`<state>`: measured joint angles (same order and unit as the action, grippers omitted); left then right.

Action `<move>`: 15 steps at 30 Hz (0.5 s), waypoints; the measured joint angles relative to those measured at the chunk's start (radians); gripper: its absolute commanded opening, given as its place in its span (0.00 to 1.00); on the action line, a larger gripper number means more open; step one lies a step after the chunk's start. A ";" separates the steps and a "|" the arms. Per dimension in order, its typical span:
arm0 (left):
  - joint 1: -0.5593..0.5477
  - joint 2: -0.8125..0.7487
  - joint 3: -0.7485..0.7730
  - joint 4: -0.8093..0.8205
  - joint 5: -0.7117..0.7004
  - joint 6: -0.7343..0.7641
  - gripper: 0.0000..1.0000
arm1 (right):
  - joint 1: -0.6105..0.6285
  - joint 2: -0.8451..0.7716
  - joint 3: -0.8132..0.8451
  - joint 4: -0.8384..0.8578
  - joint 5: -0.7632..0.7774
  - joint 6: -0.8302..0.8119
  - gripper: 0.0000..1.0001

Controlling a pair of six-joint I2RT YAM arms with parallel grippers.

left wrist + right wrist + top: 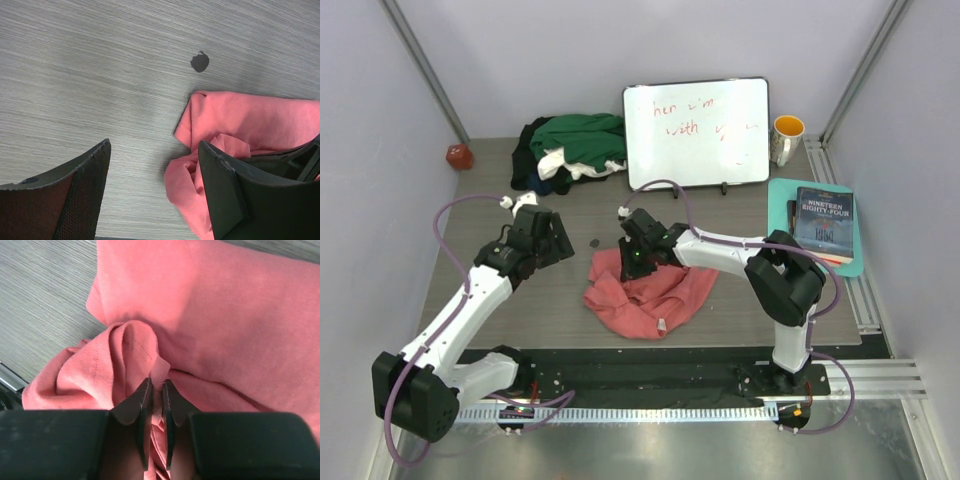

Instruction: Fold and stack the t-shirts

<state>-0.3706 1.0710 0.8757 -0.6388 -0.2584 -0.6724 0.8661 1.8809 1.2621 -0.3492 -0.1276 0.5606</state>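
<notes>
A crumpled salmon-pink t-shirt [655, 300] lies on the table near the front middle. My right gripper [635, 266] reaches down onto the shirt's far left part. In the right wrist view, this gripper [156, 384] is shut on a raised fold of the pink cloth [225, 315]. My left gripper [560, 243] hovers just left of the shirt. In the left wrist view it [155, 146] stands open over bare table, the pink shirt [240, 117] beside its right finger. More t-shirts, dark green, white and black, sit in a heap [570, 148] at the back left.
A white board with red writing [697, 130] stands at the back, with a yellow-lined mug [787, 138] to its right. A book [823, 222] rests on a teal tray [780, 195] at the right edge. A red object [458, 156] sits far left. A small dark spot [200, 62] marks the table.
</notes>
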 measured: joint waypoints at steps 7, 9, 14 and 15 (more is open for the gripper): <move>0.000 0.000 -0.009 0.006 0.011 0.000 0.71 | 0.005 -0.017 -0.056 0.063 -0.003 -0.011 0.01; 0.000 0.000 -0.009 0.006 0.015 0.000 0.71 | 0.014 -0.034 -0.069 0.066 0.003 -0.021 0.01; 0.000 0.000 -0.009 0.006 0.021 0.000 0.71 | 0.028 -0.094 -0.069 0.060 0.025 -0.072 0.01; 0.000 0.000 -0.009 0.006 0.023 0.000 0.71 | 0.029 -0.112 -0.069 0.051 0.028 -0.087 0.01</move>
<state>-0.3702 1.0714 0.8669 -0.6327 -0.2352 -0.6727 0.8951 1.7691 1.1927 -0.2981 -0.0994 0.4740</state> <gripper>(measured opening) 0.712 0.039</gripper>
